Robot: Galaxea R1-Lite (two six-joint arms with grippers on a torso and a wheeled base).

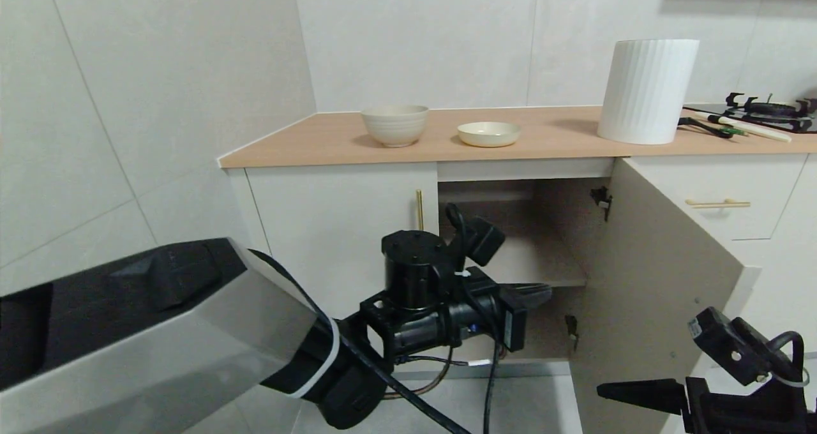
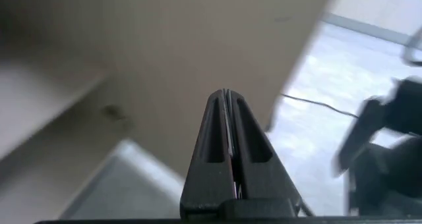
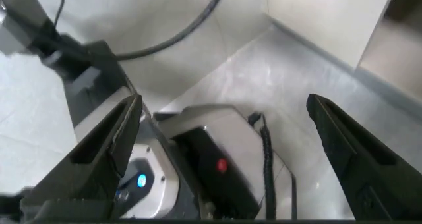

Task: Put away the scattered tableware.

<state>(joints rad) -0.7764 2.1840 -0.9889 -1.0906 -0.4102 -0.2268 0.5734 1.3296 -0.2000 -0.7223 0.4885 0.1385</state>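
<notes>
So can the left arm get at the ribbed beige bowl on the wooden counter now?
Probably, after rising: left gripper sits shut, low before the open cabinet, below the counter. Nothing crowds the bowl from above.

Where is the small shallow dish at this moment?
In the head view the shallow dish sits on the wooden counter, just right of the deeper bowl and left of the tall white container, above the open cabinet.

I see a cream bowl (image 1: 395,124) with fine ribs around its wall. It stands upright on the wooden counter (image 1: 562,134), toward its left end. Near it on the right, apart and not touching, sits a shallow pale yellow dish (image 1: 488,133). It is also upright, much lower than the bowl, with its inside smooth and plain.
</notes>
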